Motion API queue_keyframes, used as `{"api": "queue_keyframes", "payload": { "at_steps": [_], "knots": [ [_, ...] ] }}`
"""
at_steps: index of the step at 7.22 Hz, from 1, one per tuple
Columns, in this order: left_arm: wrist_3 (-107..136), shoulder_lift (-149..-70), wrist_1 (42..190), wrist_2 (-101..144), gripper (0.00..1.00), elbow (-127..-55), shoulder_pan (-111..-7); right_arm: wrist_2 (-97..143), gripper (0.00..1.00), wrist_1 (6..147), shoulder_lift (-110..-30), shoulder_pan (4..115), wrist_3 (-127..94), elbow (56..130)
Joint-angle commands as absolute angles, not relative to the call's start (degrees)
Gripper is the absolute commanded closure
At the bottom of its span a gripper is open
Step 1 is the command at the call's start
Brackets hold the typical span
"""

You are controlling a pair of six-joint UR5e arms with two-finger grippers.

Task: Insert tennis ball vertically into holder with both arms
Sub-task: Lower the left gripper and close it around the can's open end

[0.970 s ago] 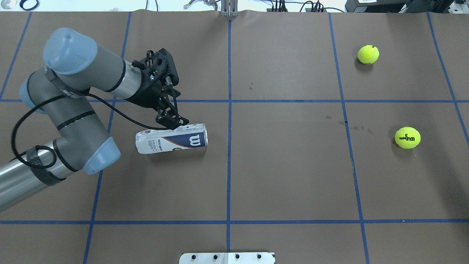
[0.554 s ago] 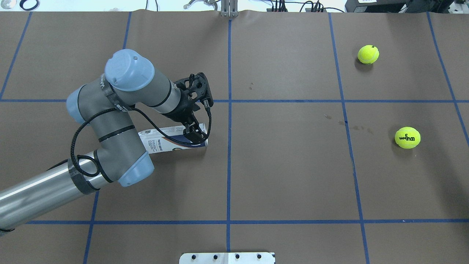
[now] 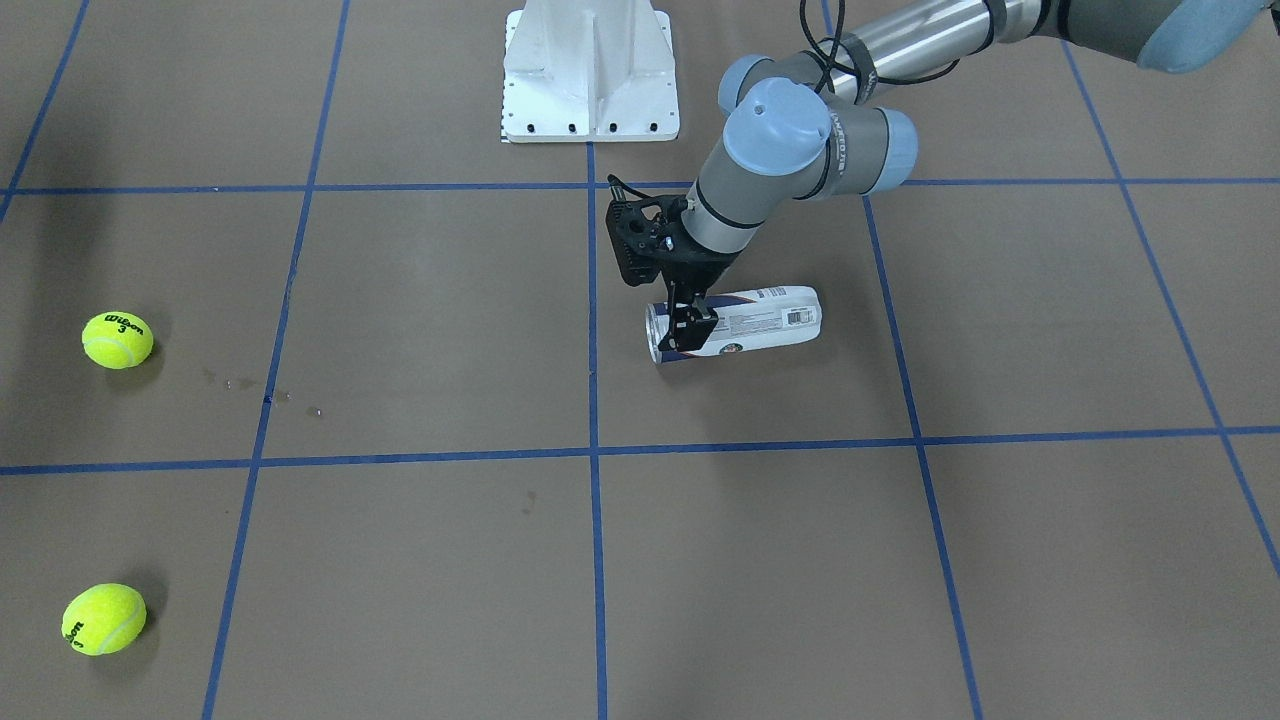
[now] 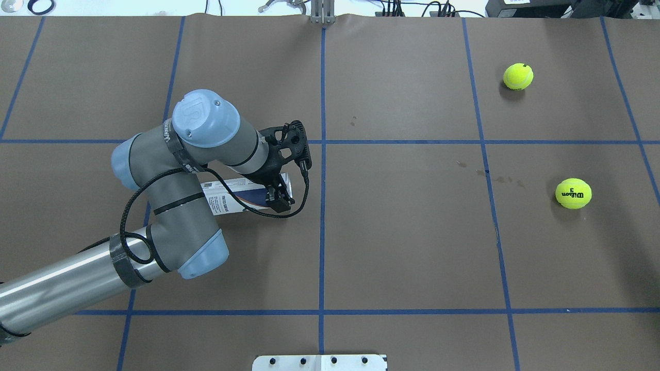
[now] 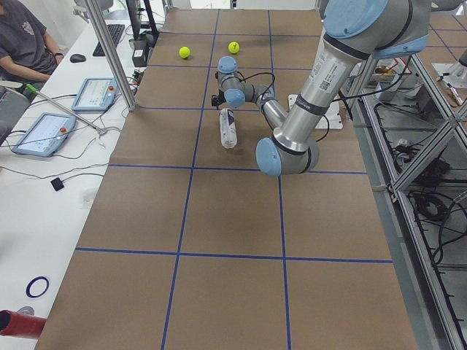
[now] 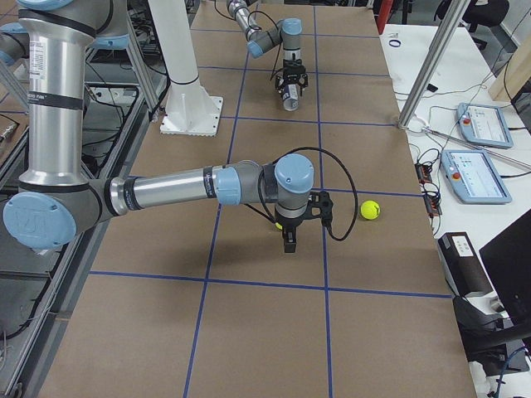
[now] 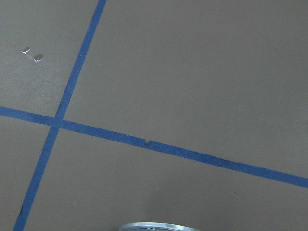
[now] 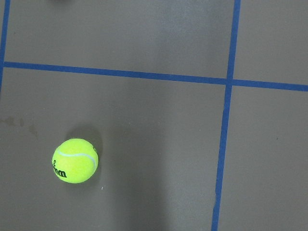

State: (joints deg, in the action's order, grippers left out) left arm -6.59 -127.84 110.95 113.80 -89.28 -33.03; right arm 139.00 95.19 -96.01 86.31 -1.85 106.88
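The Wilson tennis-ball can (image 3: 760, 315) lay on its side directly under the left gripper (image 3: 690, 328), whose fingers reached down at its open, metal-rimmed end. Whether they had clamped it could not be told. A hold that close to the rim risked the smooth, round can rolling off, or pivoting and slipping once tipped upright. The right gripper (image 6: 288, 240) hung above the table with a tennis ball (image 6: 370, 210) just beside it, its opening unreadable. A glancing touch could send that ball rolling.
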Motion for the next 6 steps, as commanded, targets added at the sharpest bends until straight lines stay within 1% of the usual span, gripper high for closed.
{"api": "queue_keyframes", "payload": {
  "at_steps": [1, 6],
  "knots": [
    [-7.9, -128.0, 110.3, 112.3, 0.01, -88.3, -32.3, 139.2, 0.01, 95.3, -96.2, 86.3, -1.8, 106.9],
    [-9.8, -129.5, 110.3, 109.9, 0.01, -85.3, -31.2, 139.3, 0.01, 95.3, -96.2, 86.3, -1.8, 106.9]
  ]
}}
